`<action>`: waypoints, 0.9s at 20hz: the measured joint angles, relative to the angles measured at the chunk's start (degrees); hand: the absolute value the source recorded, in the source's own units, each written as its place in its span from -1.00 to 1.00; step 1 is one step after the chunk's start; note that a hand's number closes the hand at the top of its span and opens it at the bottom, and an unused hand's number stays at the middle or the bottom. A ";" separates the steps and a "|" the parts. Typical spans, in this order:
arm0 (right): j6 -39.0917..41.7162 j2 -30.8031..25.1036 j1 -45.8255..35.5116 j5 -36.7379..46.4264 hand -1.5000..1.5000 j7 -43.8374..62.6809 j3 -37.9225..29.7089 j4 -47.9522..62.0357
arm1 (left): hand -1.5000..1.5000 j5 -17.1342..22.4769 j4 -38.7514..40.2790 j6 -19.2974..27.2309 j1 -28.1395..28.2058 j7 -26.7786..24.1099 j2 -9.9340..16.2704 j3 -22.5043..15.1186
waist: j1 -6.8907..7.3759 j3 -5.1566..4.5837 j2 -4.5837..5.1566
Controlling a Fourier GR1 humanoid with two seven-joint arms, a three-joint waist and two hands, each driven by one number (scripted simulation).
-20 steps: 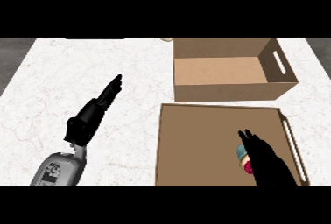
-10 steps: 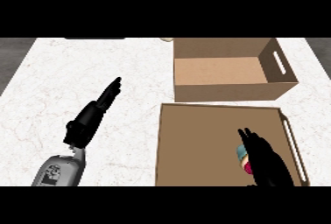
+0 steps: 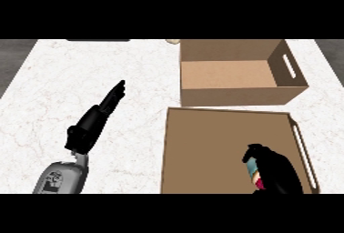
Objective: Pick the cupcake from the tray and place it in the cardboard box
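A cupcake (image 3: 251, 167) with teal frosting and a pink wrapper sits at the near right of the brown tray (image 3: 201, 136). Only its left edge shows. My right hand (image 3: 277, 170) covers the rest from the right, fingers curled over its top. The open cardboard box (image 3: 232, 91) stands just beyond the tray, with a slot handle in its right wall and nothing inside. My left hand (image 3: 94, 123) rests open on the white counter left of the tray, fingers straight and pointing away.
A small pale object (image 3: 173, 41) lies at the counter's far edge, left of the box. A dark flat thing (image 3: 97, 40) sits further left along that edge. The marble counter (image 3: 40, 100) stretches left of the tray.
My right hand's fingers, pointing up before, have bent down over the cupcake. The left hand has stayed where it was.
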 measured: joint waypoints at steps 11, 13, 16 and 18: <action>2.00 2.48 -14.38 3.08 1.00 -9.70 6.80 9.40 | 0.00 -0.70 0.12 -0.43 -0.39 0.21 -0.82 -0.34 | 0.63 0.28 0.47; 1.20 3.91 -16.28 4.53 1.00 -9.84 8.07 9.95 | 0.00 -0.58 0.82 -0.66 -0.43 -0.48 -0.49 0.27 | 0.46 0.33 0.49; -1.16 3.56 -17.85 6.21 1.00 -10.90 8.07 8.39 | 0.00 -0.92 1.34 -0.29 -0.94 -0.54 -0.98 0.25 | 0.20 0.40 0.43; -1.79 3.14 -18.08 7.21 1.00 -10.76 8.05 5.21 | 0.00 -0.59 0.31 -0.65 -0.07 -0.12 -0.69 0.43 | 0.11 0.43 0.31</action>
